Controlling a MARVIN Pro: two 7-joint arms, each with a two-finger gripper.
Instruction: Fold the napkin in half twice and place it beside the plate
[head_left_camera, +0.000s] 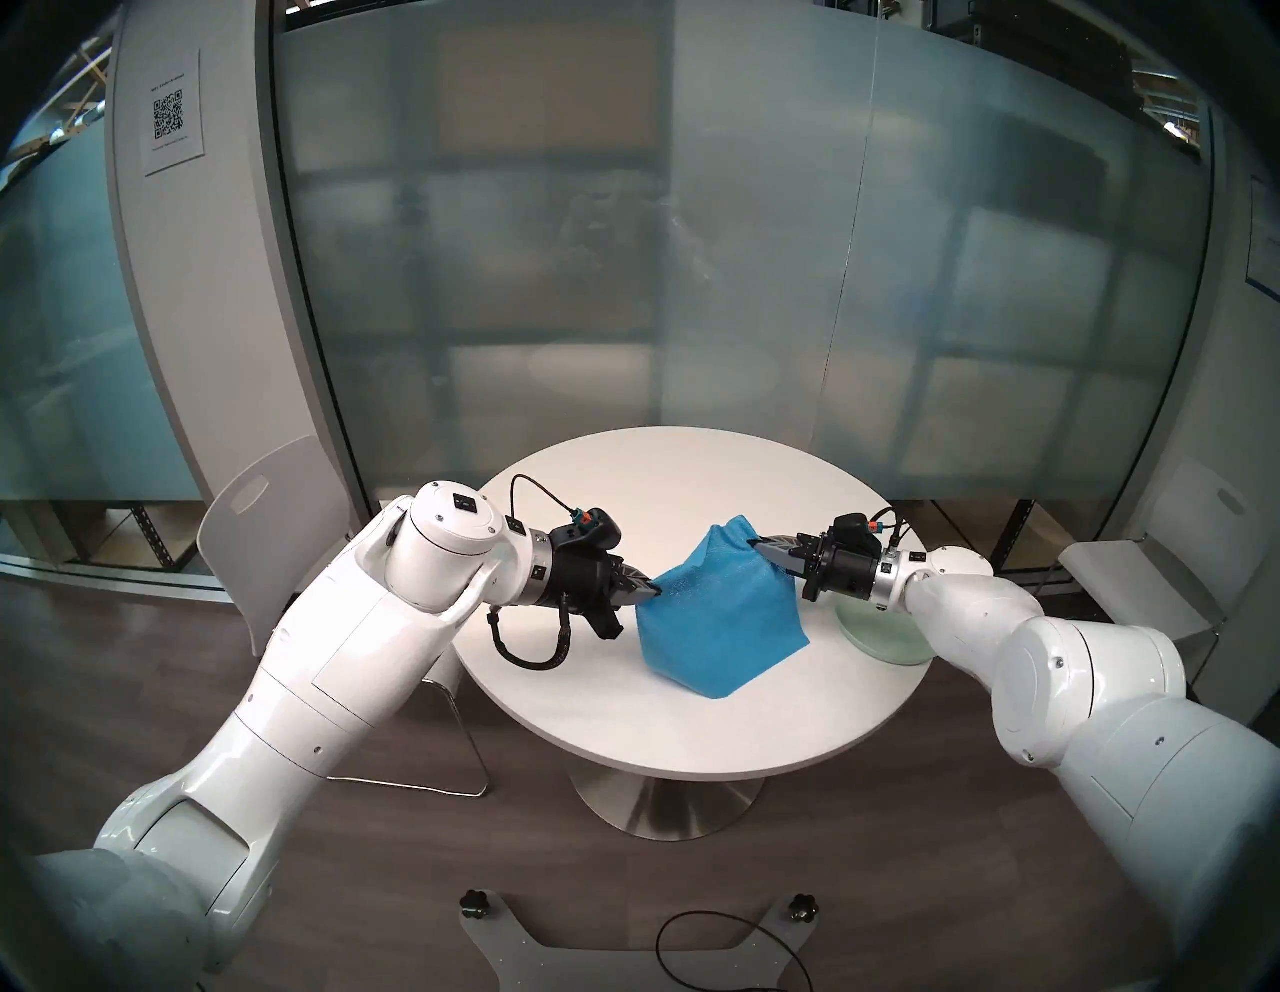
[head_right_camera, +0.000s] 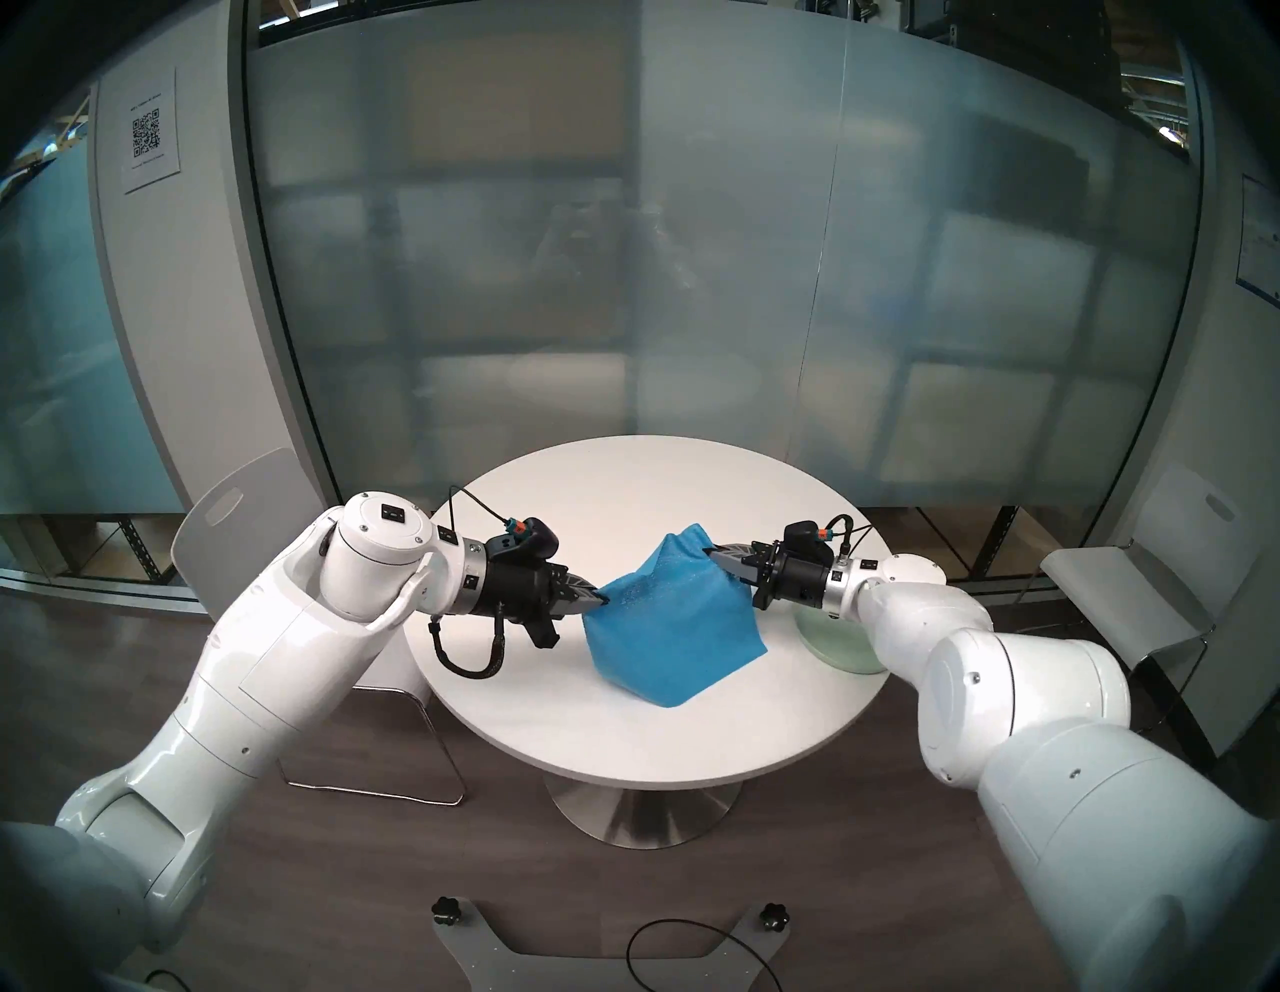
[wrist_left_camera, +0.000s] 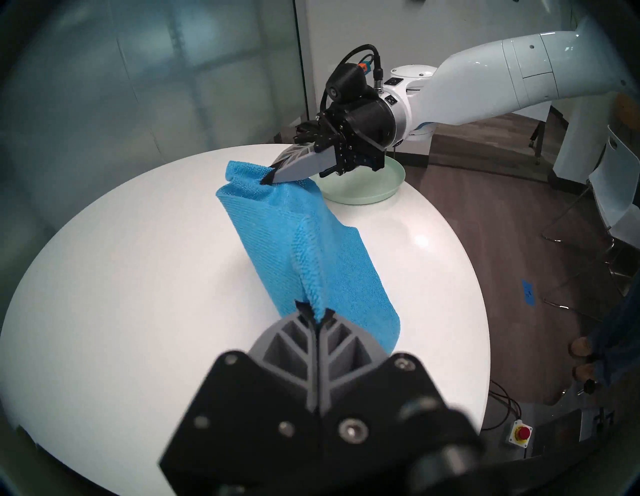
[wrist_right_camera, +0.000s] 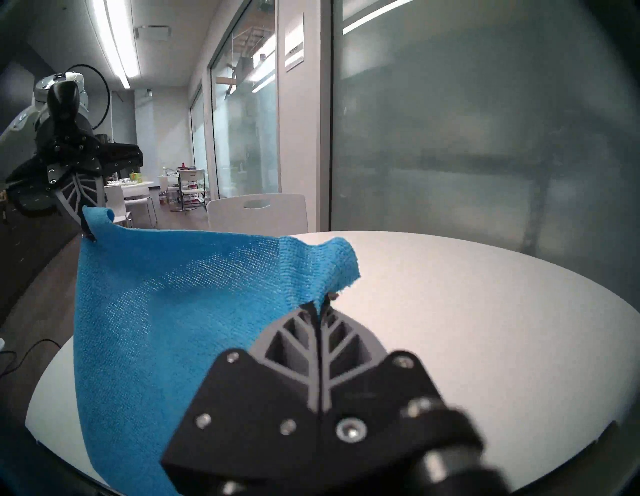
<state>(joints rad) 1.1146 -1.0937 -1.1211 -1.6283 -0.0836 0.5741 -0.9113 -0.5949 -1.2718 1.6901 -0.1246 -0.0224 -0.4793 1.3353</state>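
The blue napkin (head_left_camera: 720, 609) hangs above the round white worktop (head_left_camera: 692, 713), lifted by two corners, its lower edge resting on the surface near the middle. The left gripper (head_left_camera: 651, 591) has its fingers (wrist_left_camera: 332, 332) pressed together on one corner, and the right gripper (head_left_camera: 756, 546) has its fingers clamped on the opposite, lower corner, so the cloth stretches between them like a slack tent. From the head views the cloth hides the worktop just behind it, and how its far side lies cannot be made out. The pale green plate (head_left_camera: 880, 641) sits near the worktop's right edge, well apart from the napkin's lower edge; the right arm (head_left_camera: 970, 596) covers only its far part from above, leaving most of it in view. The left wrist view shows more of the plate (wrist_left_camera: 377, 187), though the right gripper's body cuts off its far-left part. In the right wrist view the napkin (wrist_right_camera: 156, 311) fills the lower left and runs off the frame's bottom edge. A white chair (head_left_camera: 270, 533) stands behind the left arm, partly hidden.
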